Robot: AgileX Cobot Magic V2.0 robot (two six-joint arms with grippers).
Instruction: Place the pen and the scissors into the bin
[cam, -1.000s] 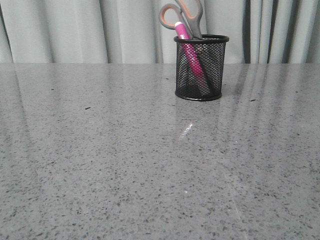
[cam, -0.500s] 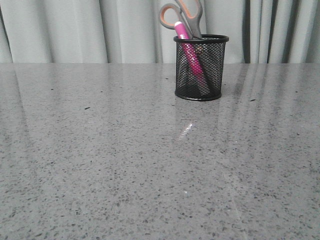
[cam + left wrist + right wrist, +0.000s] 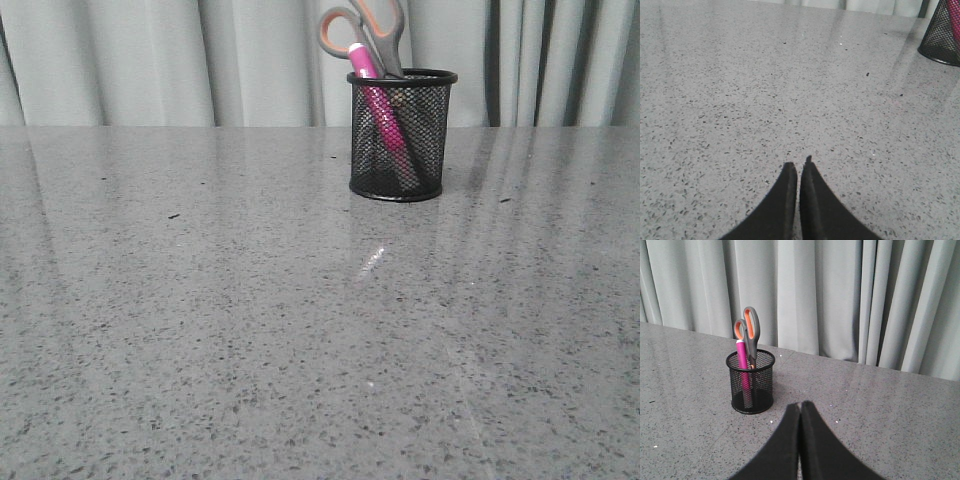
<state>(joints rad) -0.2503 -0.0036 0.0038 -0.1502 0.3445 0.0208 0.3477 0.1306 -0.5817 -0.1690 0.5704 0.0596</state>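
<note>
The black mesh bin stands upright at the back of the table, right of centre. The pink pen leans inside it, its top just above the rim. The scissors stand in it blades down, grey-and-orange handles sticking out. In the right wrist view the bin, pen and scissors show beyond my right gripper, which is shut and empty. My left gripper is shut and empty low over bare table, with the bin's edge far off. Neither gripper shows in the front view.
The grey speckled tabletop fills the front view. Pale grey curtains hang behind the table's far edge.
</note>
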